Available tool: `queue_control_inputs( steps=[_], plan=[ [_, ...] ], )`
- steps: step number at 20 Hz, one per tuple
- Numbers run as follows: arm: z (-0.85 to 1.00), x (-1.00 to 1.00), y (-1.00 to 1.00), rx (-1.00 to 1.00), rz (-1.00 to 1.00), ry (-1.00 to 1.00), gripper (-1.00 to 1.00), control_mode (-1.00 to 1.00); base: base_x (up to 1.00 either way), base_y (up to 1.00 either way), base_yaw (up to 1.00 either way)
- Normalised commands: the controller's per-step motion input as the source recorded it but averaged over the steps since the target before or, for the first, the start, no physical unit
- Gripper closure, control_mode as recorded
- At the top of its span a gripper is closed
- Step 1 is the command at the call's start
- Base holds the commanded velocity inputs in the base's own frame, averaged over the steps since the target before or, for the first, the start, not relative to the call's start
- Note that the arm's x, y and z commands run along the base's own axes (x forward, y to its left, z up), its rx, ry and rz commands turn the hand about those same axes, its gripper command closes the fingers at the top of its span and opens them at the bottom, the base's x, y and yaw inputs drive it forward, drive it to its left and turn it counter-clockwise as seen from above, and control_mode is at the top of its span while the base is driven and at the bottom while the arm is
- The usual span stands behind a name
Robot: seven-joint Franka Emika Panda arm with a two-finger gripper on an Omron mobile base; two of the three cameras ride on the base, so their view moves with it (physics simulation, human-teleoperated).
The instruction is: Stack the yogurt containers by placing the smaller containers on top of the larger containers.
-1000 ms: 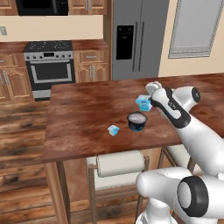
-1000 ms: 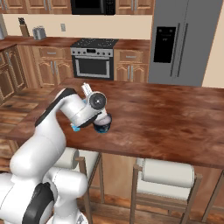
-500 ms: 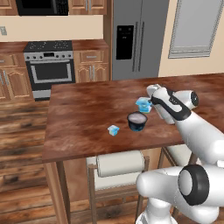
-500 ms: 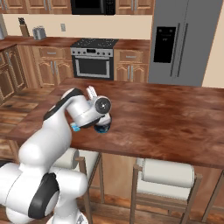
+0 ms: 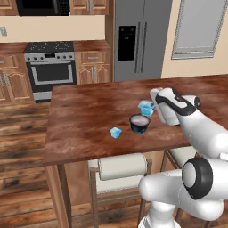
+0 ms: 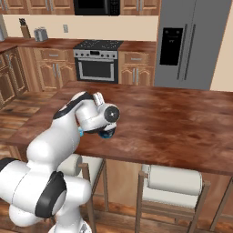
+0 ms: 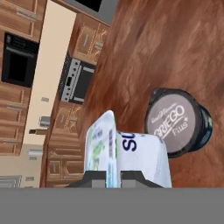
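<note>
On the wooden island counter (image 5: 89, 116): one round dark navy tub (image 5: 139, 124) with whitish lid, standing upright near the front edge. Just left of it, apart, one tiny light-blue cup (image 5: 115, 132) resting on the wood. Above and slightly behind the tub, a second light-blue cup (image 5: 145, 108) held off the counter, the gripper (image 7: 113, 175) clamped on it. In the right base view the arm's wrist hides most of the tub; contact between held cup and tub probably none. Beneath the counter front: stools (image 5: 122, 167).
</note>
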Motion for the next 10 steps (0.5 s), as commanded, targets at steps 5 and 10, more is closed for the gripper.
queue_control_inputs(
  steps=[5,10],
  plan=[
    [-0.08,0.04,0.0,0.05,0.0,0.0,1.0,-1.0,0.0,0.0,0.0],
    [0.0,0.0,0.0,0.01,0.0,0.0,1.0,-1.0,0.0,0.0,0.0]
  ],
)
